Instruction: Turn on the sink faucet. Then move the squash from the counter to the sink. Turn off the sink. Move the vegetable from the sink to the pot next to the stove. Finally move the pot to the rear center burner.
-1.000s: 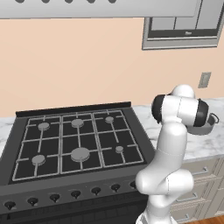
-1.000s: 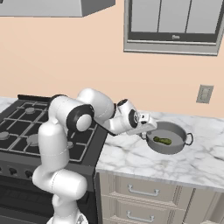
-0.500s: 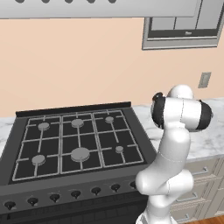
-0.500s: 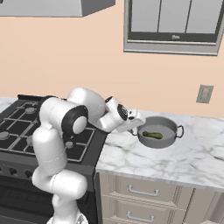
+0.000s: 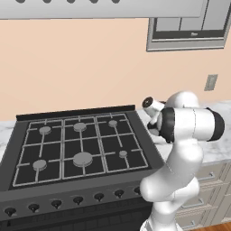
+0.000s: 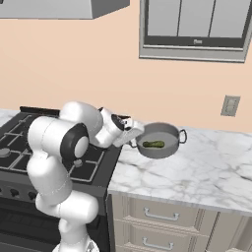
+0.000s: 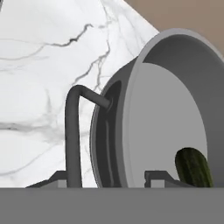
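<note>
Right now my tool (image 6: 132, 139) has the pot (image 6: 158, 141) by its left handle (image 7: 75, 131), and I carry it just above the marble table (image 6: 197, 167), a little to the right of the stove (image 5: 81, 144). In the hand view the handle's bar runs down between my fingertips, but their grip on it is cut off at the bottom, so I judge it clenched on the handle from the way the pot hangs clear of the stone. The squash (image 6: 153, 144) lies inside on the pot's floor, near the middle.

The worry is the one-sided hold. All the pot's weight hangs off one thin loop, so it could pivot around the bar and sag on its far side. If it tips, the squash rolls to the low wall and could go over the rim.

The path is the next risk. The rear center burner (image 5: 80, 127) is to the left and toward the far wall, so I must cross the raised grates. If I carry too low, the pot's bottom could catch a grate bar and twist the handle out of my fingers.

Setting down off-center would leave it rocking on the grate. My own arm hides the pot from the left base view, so I have less to judge the clearance by.
</note>
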### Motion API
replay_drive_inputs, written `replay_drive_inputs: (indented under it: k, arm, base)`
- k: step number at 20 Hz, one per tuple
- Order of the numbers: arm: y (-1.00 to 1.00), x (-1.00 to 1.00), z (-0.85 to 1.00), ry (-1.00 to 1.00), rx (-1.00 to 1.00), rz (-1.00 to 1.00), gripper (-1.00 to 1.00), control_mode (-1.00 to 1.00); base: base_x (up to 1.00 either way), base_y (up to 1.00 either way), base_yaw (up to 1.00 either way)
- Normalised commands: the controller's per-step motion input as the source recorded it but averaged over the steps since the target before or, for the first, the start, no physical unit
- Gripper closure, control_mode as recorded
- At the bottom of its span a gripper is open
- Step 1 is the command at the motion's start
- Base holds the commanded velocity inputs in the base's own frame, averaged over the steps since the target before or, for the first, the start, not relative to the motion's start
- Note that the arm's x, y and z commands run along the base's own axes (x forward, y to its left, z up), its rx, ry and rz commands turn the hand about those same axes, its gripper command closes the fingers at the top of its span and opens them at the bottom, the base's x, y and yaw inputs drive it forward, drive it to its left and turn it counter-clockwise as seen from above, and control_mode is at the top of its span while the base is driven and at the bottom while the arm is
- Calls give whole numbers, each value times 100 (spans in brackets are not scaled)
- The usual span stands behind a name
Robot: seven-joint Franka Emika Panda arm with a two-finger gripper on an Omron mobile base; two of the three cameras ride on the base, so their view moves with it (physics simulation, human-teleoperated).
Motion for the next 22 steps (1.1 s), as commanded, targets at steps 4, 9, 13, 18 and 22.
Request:
replay_drive_inputs:
  k: [4,9,13,18,22]
  arm:
    - [59,0,41,1,0,26,100,-100]
    - [71,-1,31,1,0,26,100,-100]
    - [80,-7,26,0,-1,27,100,-100]
    - [87,-5,22,1,-3,28,100,-100]
    - [88,-8,20,3,-4,29,100,-100]
  base:
    - [0,0,0]
    - [0,0,0]
    - [0,0,0]
    - [0,0,0]
    - [0,0,0]
